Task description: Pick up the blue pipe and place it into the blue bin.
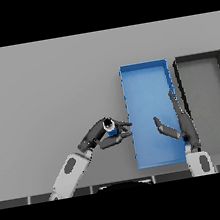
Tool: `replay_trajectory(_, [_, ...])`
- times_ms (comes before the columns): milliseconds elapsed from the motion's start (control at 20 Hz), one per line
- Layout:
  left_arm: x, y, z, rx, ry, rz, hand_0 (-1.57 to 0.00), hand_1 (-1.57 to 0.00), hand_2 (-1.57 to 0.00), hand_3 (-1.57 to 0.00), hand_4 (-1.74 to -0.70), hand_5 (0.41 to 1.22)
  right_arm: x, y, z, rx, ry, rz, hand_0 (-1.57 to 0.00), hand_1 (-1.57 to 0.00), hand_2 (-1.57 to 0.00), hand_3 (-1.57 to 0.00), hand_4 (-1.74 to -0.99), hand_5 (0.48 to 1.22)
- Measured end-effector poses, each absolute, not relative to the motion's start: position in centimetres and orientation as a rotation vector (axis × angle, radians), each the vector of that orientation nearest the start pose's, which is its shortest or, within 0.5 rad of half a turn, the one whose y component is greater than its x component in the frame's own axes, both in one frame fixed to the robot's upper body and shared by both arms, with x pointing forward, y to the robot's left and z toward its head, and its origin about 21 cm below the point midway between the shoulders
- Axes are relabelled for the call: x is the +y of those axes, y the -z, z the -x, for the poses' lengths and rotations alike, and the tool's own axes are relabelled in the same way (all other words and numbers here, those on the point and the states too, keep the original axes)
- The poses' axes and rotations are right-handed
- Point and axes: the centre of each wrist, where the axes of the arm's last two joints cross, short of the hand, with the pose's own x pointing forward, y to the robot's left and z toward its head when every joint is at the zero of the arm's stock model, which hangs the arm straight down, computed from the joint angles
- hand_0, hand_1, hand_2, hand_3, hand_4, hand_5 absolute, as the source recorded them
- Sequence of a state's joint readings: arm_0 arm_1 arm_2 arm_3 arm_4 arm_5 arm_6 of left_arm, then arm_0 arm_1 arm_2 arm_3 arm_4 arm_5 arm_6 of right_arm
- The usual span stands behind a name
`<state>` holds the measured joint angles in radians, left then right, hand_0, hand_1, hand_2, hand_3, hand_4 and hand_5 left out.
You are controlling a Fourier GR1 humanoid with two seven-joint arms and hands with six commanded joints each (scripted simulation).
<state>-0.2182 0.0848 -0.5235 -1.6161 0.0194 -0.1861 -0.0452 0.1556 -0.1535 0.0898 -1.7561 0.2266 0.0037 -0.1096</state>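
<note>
A: Where is the blue pipe point(111, 128)?

B: Just below the middle of the view, a little toward 7 o'clock, at the left outer edge of the blue bin point(144, 73). It shows end-on: a short blue tube with a pale rim and a dark bore facing up.

A: What holds it?

B: The left robot hand point(102, 135), whose arm enters from 7 o'clock. Its fingers and thumb are curled round the pipe, clamped on it from both sides; the fingertips reach to the bin's left wall. Whether the pipe is clear of the desk point(47, 87) cannot be told from this view.

A: And the other robot hand?

B: The right robot hand point(182, 128) comes in from 5 o'clock and lies over the lower right part of the blue bin. Its fingers are straight and apart from the thumb, holding nothing.

A: What surrounds the bin?

B: The blue bin is a long open tray running from 12 to 6 o'clock. Just beside it, toward 3 o'clock, stands a dark bin point(198, 56) of like shape with a grey floor. Both rest on the grey desk.
</note>
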Motion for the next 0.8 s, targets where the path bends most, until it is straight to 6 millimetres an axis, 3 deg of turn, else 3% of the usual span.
replay_trajectory(100, [10.8, -4.7, -25.4, -1.724, 0.732, 0.541, -1.57, -1.57, -1.57, -1.57, -1.47, 1.22, -25.1, -2.1, -20.2, -1.699, -0.347, 0.281, 0.0, 0.0, 0.0, 0.0, -1.188, 0.643])
replay_trajectory(300, [10.7, -4.6, -25.2, -1.731, 0.746, 0.574, -1.57, -1.57, -1.57, -1.57, -1.47, 1.221, -25.0, -3.2, -19.4, -1.722, -0.339, 0.323, 0.0, 0.0, -0.04, 0.0, -1.195, 0.648])
replay_trajectory(450, [10.5, -4.4, -25.0, -1.72, 0.741, 0.583, -1.57, -1.57, -1.57, -1.57, -1.47, 1.221, -25.1, -5.6, -19.8, -1.802, -0.32, 0.009, 0.0, -0.03, -0.11, 0.0, -1.209, 0.609])
replay_trajectory(650, [10.5, -4.8, -25.2, -1.733, 0.749, 0.589, -1.57, -1.57, -1.57, -1.57, -1.47, 1.221, -25.1, -10.3, -21.3, -1.788, -0.483, -0.228, 0.0, -0.01, -0.11, 0.0, -1.237, 0.577])
replay_trajectory(800, [10.4, -5.0, -25.1, -1.719, 0.762, 0.58, -1.57, -1.57, -1.57, -1.57, -1.47, 1.221, -23.2, -13.8, -22.1, -1.764, -0.637, -0.349, 0.0, -0.01, -0.1, 0.0, -1.261, 0.56])
